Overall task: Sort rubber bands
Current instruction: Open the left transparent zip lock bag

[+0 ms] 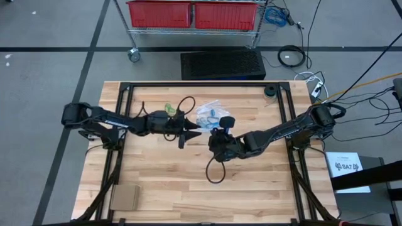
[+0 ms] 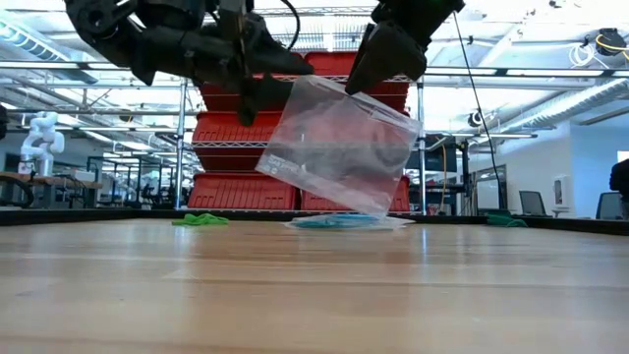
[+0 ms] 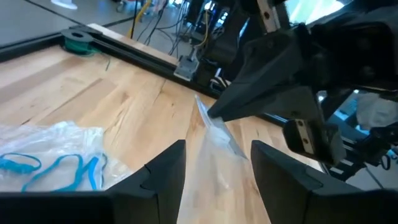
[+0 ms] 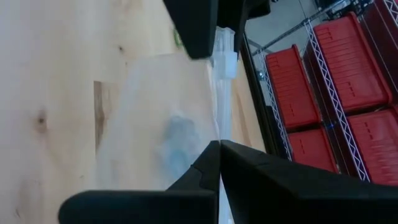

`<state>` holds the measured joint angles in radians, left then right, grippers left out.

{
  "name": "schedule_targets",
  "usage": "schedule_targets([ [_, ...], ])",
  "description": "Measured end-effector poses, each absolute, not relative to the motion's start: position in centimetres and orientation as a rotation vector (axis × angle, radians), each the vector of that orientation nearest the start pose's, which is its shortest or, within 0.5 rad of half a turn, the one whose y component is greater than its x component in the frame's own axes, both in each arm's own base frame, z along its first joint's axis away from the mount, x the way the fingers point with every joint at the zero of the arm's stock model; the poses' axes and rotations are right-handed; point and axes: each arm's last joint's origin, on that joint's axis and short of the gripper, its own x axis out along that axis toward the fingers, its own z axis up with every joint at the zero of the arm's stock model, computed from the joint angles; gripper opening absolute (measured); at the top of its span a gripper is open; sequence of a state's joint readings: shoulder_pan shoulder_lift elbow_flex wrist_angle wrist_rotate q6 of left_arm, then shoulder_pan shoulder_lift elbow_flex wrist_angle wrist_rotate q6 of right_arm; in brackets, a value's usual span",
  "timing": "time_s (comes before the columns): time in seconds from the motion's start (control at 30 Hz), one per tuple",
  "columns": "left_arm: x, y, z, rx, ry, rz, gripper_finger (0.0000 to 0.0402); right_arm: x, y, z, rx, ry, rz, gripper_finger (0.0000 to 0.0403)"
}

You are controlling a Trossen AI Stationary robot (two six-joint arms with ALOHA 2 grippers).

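Right gripper (image 2: 378, 59) pinches unlabeled clear bag (image 2: 339, 143).

Blue rubber bands (image 3: 46, 168) bagged flat on the tabletop; green rubber bands (image 2: 200, 220) loose nearby.

Robotics lab: wire shelving (image 2: 295, 118) with red bins (image 1: 160, 14), floor cables (image 1: 370, 94), wooden workbench (image 1: 157, 182).
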<state>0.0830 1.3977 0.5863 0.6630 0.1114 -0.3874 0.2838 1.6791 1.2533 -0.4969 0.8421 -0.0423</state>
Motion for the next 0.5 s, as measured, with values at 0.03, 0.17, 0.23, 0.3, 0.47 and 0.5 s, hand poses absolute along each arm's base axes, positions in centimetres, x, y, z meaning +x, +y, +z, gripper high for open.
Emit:
schedule_targets([
  [0.03, 28.3, 2.04, 21.24, -0.401, 0.155, 0.003, 0.0185, 34.11, 7.69, 25.0, -0.538, 0.802, -0.502, 0.0],
  [0.17, 28.51, 2.13, 21.2, -0.401, 0.157, 0.008, 0.0184, 34.11, 7.69, 25.0, -0.538, 0.803, -0.502, 0.0],
  [0.23, 28.51, 2.13, 21.19, -0.397, 0.16, 0.013, 0.0176, 34.11, 7.69, 25.0, -0.538, 0.802, -0.502, 0.0],
  [0.3, 28.49, 2.12, 21.02, -0.389, 0.177, 0.018, 0.0157, 34.1, 7.69, 25.0, -0.538, 0.803, -0.501, 0.0],
  [0.47, 28.49, 2.14, 21.06, -0.344, 0.173, 0.016, 0.0062, 34.1, 7.69, 25.0, -0.538, 0.803, -0.501, 0.0],
  [0.5, 28.49, 2.14, 21.07, -0.337, 0.172, 0.016, 0.0037, 34.1, 7.71, 25.0, -0.538, 0.803, -0.5, 0.0],
])
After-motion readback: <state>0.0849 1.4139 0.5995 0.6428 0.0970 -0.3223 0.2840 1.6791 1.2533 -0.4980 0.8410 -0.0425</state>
